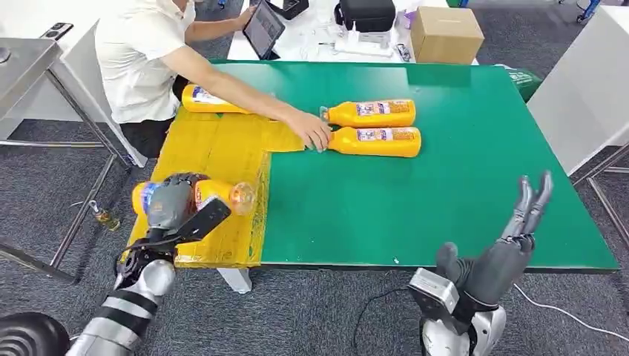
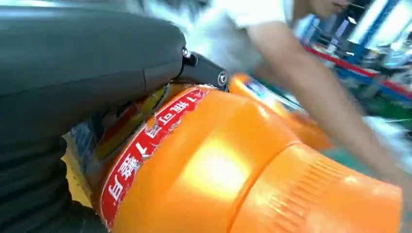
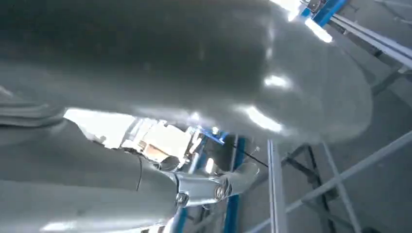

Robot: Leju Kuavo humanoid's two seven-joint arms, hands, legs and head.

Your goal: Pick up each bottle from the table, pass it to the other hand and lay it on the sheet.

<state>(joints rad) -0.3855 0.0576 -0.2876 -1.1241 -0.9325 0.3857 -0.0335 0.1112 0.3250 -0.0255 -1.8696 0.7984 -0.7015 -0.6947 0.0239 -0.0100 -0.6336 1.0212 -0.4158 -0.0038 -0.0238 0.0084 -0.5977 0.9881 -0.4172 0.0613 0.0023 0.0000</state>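
My left hand (image 1: 172, 204) grips an orange bottle (image 1: 219, 195) lying on its side well above the yellow sheet (image 1: 222, 148) at the table's left; close up, the bottle (image 2: 209, 165) sits under the grey thumb (image 2: 87, 53). Another orange bottle (image 1: 204, 100) lies at the sheet's far end. Two more orange bottles (image 1: 373, 113) (image 1: 378, 141) lie side by side on the green table (image 1: 445, 185), and a person's hand (image 1: 311, 130) touches their caps. My right hand (image 1: 512, 237) is raised at the table's near right edge, fingers straight and apart, holding nothing.
A person in a white shirt (image 1: 141, 59) sits at the far left, arm stretched across the sheet. A tablet (image 1: 263, 28), a cardboard box (image 1: 445, 33) and a dark case (image 1: 367, 13) stand on a white table behind. A metal bench (image 1: 30, 67) flanks the left.
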